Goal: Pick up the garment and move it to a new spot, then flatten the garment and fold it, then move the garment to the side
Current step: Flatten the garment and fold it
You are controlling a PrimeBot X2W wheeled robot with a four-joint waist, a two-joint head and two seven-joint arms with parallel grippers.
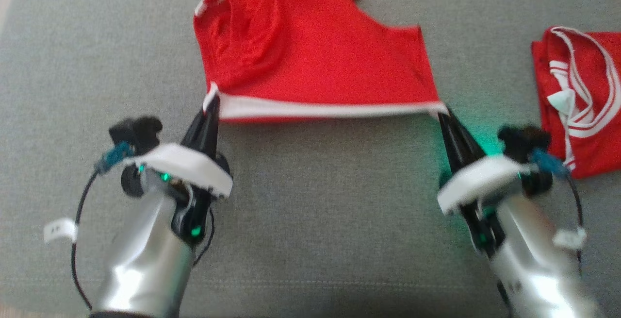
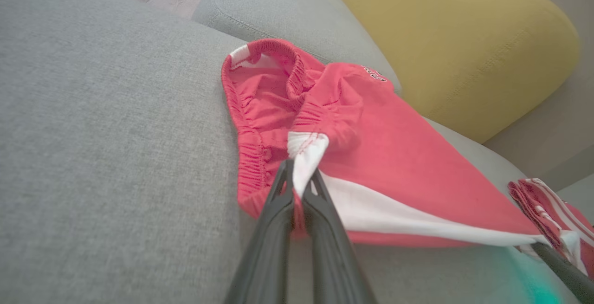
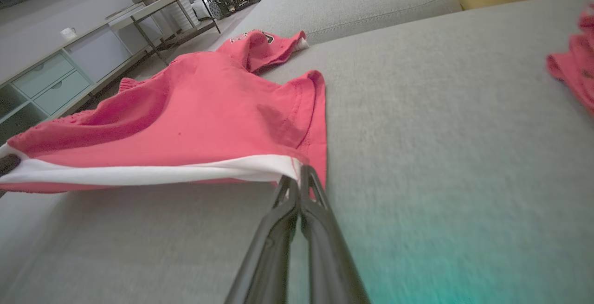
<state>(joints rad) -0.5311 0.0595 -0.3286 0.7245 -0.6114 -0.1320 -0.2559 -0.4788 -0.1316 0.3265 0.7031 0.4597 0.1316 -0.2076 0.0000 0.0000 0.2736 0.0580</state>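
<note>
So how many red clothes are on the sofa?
2. The red shorts lie in the middle of the sofa, their white-striped edge pinched by the left pincer and the right pincer. A folded red garment lies at the robot's right. More could be out of view.

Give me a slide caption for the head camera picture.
The left gripper and right gripper hold red shorts taut by the white band over a grey sofa.

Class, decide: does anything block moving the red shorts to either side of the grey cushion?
Toward the robot's right, another red garment lies on the cushion, apart from the shorts. Toward the left, nothing visible stands in the way.
</note>
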